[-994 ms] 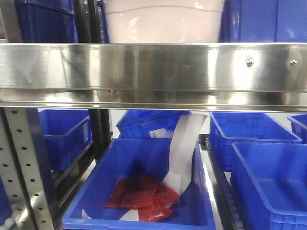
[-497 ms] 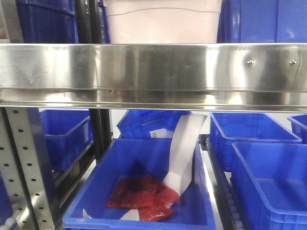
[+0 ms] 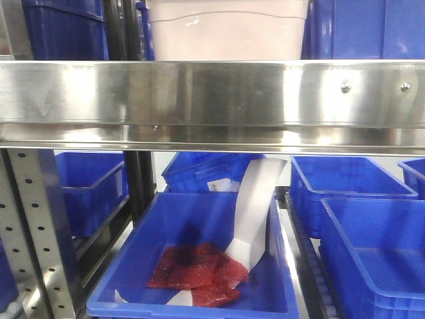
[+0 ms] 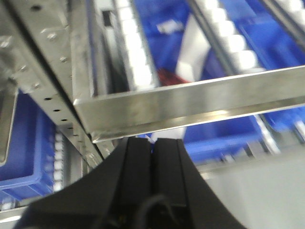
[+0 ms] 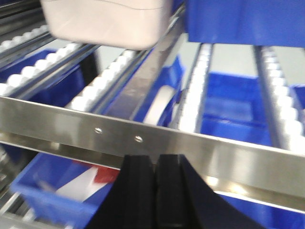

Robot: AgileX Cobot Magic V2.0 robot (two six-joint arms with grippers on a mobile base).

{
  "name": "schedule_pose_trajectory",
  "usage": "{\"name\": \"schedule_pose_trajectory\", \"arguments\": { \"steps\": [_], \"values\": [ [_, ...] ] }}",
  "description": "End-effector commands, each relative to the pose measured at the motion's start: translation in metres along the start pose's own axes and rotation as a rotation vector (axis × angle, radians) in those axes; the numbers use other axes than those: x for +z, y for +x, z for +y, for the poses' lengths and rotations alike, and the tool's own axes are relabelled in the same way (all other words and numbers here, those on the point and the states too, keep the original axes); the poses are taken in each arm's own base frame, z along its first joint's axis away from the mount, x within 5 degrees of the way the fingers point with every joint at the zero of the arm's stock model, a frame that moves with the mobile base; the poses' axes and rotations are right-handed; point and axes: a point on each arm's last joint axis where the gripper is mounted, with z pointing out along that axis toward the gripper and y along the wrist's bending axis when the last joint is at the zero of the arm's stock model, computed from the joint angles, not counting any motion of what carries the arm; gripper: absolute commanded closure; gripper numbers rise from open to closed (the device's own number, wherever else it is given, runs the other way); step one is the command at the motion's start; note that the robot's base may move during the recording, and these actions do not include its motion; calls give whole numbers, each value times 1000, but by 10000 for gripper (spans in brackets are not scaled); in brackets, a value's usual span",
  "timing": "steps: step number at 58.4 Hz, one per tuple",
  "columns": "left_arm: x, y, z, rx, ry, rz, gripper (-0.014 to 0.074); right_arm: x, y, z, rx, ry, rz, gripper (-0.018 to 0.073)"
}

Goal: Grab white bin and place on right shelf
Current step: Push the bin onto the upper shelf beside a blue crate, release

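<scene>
The white bin [image 3: 226, 30] sits on the upper level of the right shelf, behind its shiny front rail [image 3: 212, 100]. In the right wrist view the bin [image 5: 107, 21] rests on the white rollers at the top left, beyond the rail [image 5: 157, 140]. My right gripper [image 5: 156, 160] is shut and empty, just in front of and below that rail. My left gripper [image 4: 153, 143] is shut and empty, just below the rail [image 4: 190, 102] near a perforated upright [image 4: 52, 100]. No white bin shows in the left wrist view.
Blue open bins [image 3: 372, 30] flank the white bin on the upper level. Below the rail, a blue bin [image 3: 199, 266] holds red packets and a white sheet. More blue bins [image 3: 372, 246] stand at the right. A perforated upright [image 3: 33, 232] stands at the left.
The white bin has shifted slightly in the front view; the curved line on its side sits lower and its edge a little more right. The rest of the shelf looks unchanged.
</scene>
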Motion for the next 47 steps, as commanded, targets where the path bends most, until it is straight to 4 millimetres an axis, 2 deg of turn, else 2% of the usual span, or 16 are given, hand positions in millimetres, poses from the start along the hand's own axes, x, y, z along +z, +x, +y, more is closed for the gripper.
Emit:
{"name": "schedule_pose_trajectory", "arguments": {
  "steps": [1,11,17,29,47],
  "values": [
    [-11,13,-1,-6,-72,-206,716,-15,-1,-1,3,62,-188,485],
    [-13,65,-3,29,-170,-351,716,-35,21,2,-15,97,-342,485],
    [-17,83,-4,26,-213,-436,715,-44,24,3,-23,110,-411,485],
    [-32,89,-6,33,-250,-549,716,-49,19,2,-24,136,-484,485],
    [-32,89,-6,9,-237,-551,716,-49,19,2,-23,139,-492,485]
  ]
}}
